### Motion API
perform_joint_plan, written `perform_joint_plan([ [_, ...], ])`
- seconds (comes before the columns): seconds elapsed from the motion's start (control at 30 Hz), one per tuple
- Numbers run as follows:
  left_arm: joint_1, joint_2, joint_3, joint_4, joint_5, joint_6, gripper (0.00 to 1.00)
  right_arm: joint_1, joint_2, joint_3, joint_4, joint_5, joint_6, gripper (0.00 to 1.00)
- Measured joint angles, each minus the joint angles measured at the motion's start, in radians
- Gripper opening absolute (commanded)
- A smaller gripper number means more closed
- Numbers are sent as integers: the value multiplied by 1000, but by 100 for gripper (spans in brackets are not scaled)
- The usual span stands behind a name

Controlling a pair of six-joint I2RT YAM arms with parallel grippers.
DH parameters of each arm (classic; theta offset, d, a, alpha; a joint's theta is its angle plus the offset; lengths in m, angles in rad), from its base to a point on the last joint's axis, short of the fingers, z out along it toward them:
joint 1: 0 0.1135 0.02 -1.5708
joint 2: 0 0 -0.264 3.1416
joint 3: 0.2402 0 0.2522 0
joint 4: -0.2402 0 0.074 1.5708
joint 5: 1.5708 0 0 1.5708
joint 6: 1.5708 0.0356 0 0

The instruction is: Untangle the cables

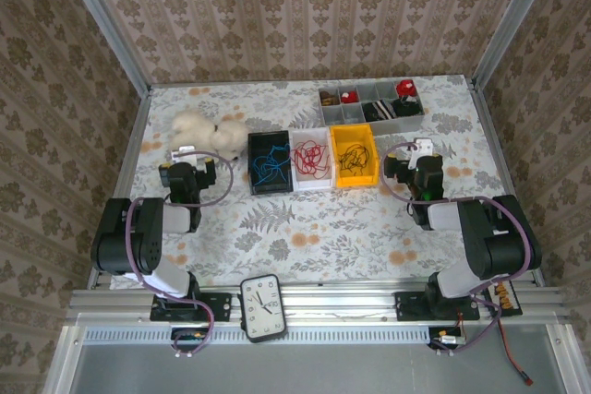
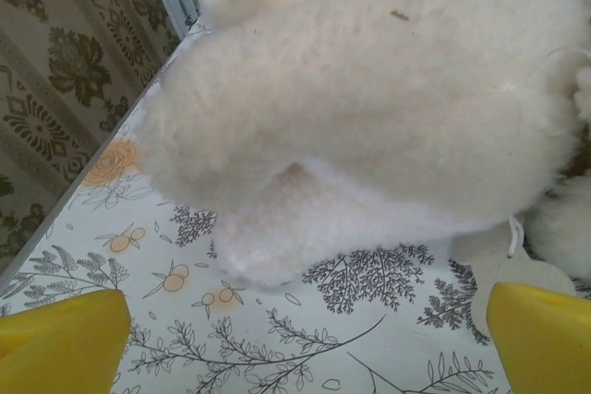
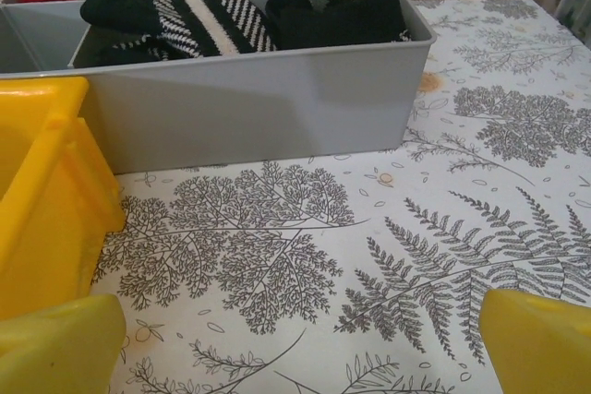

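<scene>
Both claws gape wide, gripping nothing; from above we see the left gripper (image 1: 185, 152) by a fluffy toy (image 1: 205, 128), the right gripper (image 1: 420, 148) near three bins of loose tangles with no clear long axis: blue cables (image 1: 269, 165) in the black bin (image 1: 251, 163), red cables (image 1: 309, 156) in the white bin (image 1: 312, 185), dark brown cables (image 1: 354, 160) in the yellow bin (image 1: 355, 182). Our left wrist camera faces the toy; our right wrist camera faces a grey tray (image 3: 259, 108) holding dark socks (image 3: 175, 20).
</scene>
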Motion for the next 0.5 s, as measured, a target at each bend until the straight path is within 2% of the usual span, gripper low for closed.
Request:
perform_joint_plan([
  [0.5,0,0,0,15,10,0,100,-46,1,4,-19,-38,1,100],
])
